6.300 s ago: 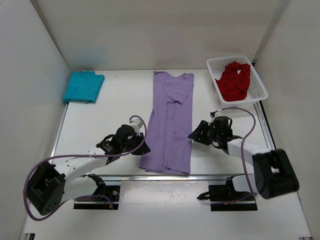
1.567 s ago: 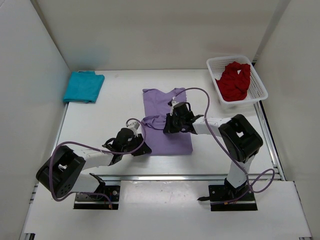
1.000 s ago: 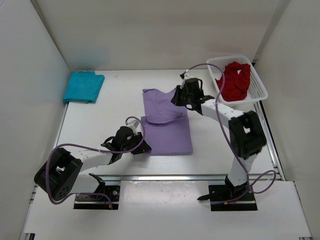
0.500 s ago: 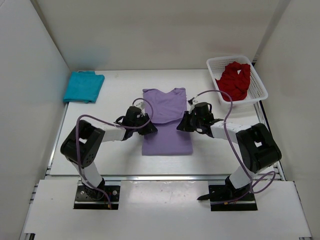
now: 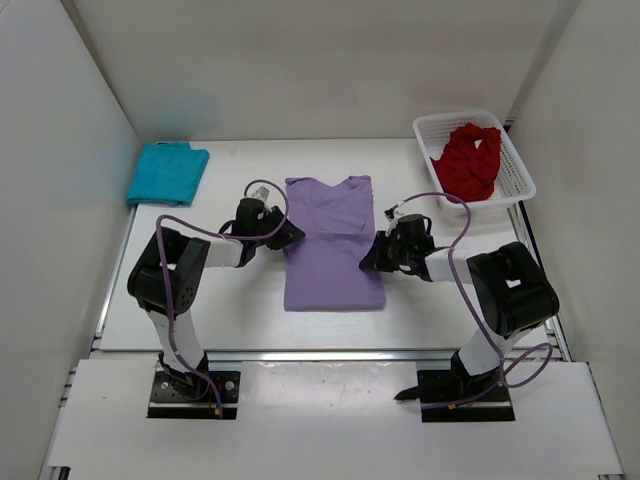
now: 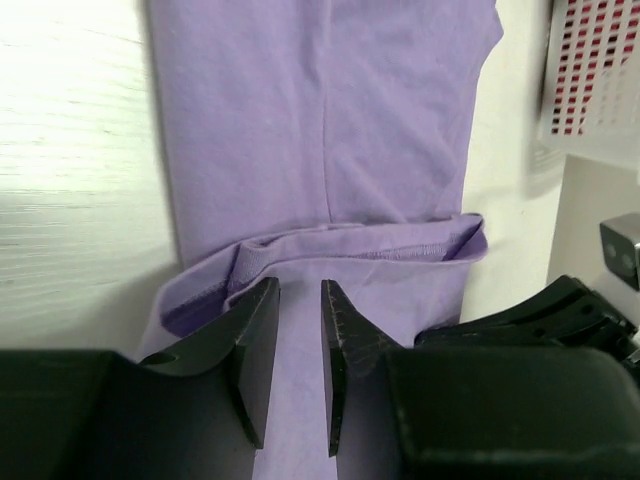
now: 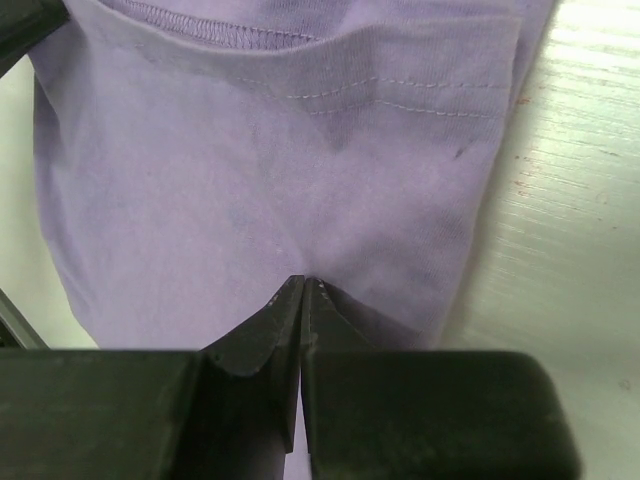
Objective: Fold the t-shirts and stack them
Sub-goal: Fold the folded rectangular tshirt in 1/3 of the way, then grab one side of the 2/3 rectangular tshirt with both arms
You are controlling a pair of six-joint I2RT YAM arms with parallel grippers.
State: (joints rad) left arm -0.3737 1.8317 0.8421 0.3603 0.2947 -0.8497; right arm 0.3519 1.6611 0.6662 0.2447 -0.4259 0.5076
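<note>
1. White tabletop (image 5: 220,300), plain white walls on three sides, and three shirts in play.
2. The teal t-shirt (image 5: 167,173) sits folded in the far-left corner. The red t-shirt (image 5: 468,160) is crumpled in the white mesh basket (image 5: 522,190) at the far right, not yet folded.
3. Centre stage is the lavender t-shirt (image 5: 333,270), lying flat as a tidy rectangle with its long axis running from the near edge toward the far wall. One layer is turned over the other, and its hem crosses the cloth about halfway along.
4. The left claw (image 5: 288,236) is at the shirt's left edge, right by that hem line. On the wrist camera its fingers (image 6: 255,340) stand slightly parted with a narrow gap, and I see nothing gripped between them.
5. The right claw (image 5: 370,256) is at the opposite edge. Its fingers (image 7: 260,350) are pressed tight together, tips down at the cloth. I can't make out any fabric nipped between them.
6. So the shirt lies squarely between the two claws, one at each long side, about midway along.
7. My read: one more fold across the long axis, or a carry over to the teal shirt. That corner is far left, so the left arm is the nearer one, and the move runs away from the right arm.
</note>
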